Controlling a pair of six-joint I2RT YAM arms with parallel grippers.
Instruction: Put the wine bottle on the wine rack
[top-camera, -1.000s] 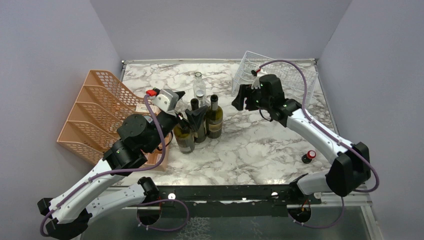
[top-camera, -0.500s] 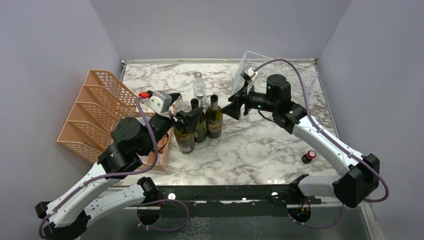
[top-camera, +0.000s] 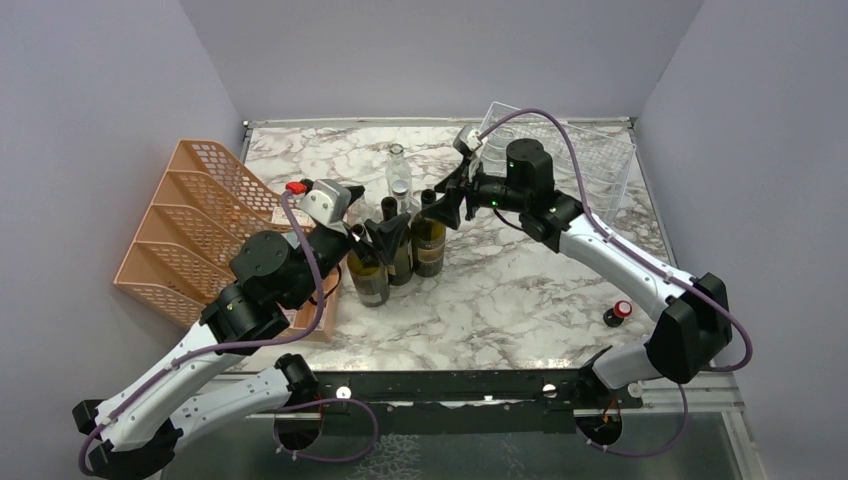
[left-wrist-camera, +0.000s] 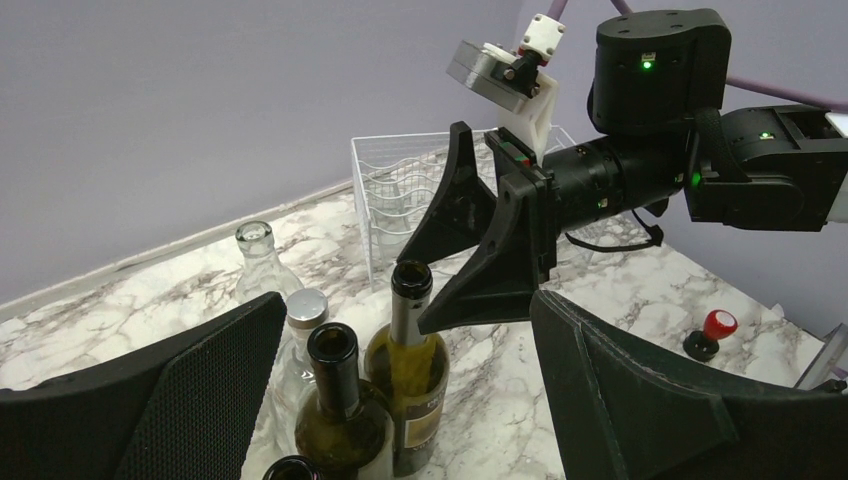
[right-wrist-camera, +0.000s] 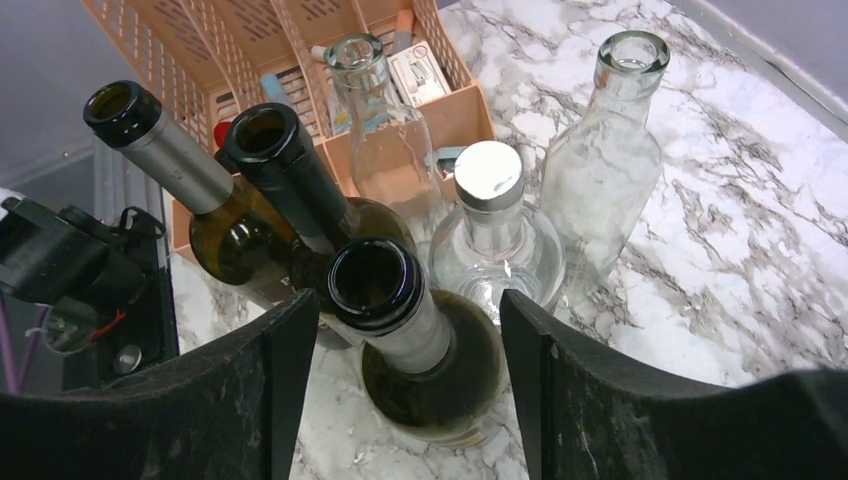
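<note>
We see the right gripper (top-camera: 438, 207) open, astride the bottle (right-wrist-camera: 410, 335) at its neck, mid-bench; the left gripper (top-camera: 388, 232) gapes wide nearby.

Plain lavender walls (top-camera: 440, 50) enclose a white-and-grey marbled table (top-camera: 500, 290).

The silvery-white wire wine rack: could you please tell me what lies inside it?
No bottle shows in the silvery-white wire wine rack; the black right arm covers its left part.
</note>
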